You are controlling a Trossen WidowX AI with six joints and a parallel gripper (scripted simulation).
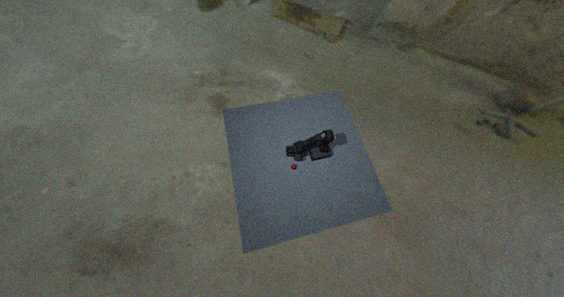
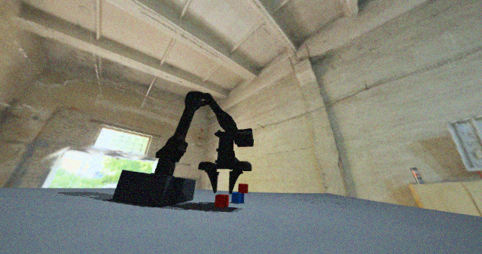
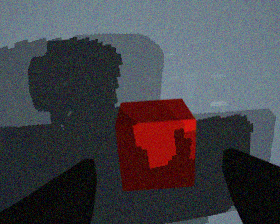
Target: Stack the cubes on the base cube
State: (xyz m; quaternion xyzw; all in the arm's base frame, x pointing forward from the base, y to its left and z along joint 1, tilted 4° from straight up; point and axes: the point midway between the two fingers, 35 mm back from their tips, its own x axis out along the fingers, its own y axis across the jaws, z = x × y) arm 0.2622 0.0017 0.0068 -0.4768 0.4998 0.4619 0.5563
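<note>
A loose red cube (image 2: pixel 221 200) (image 3: pixel 157 144) sits on the blue-grey mat (image 1: pixel 286 209) (image 2: pixel 113 227) (image 3: pixel 244 43). My gripper (image 2: pixel 223 189) (image 1: pixel 293 153) (image 3: pixel 159 164) is open and empty, hanging just above this cube with one finger on each side of it, not touching. The arm hides this cube in the top view. A second red cube (image 2: pixel 243 188) (image 1: pixel 293 167) rests on top of the base cube, toward one corner.
The arm's black base box (image 2: pixel 152 190) (image 1: pixel 321 152) stands on the mat beside the cubes. The mat lies on a rough concrete floor (image 1: pixel 110 156). Walls and debris are far off.
</note>
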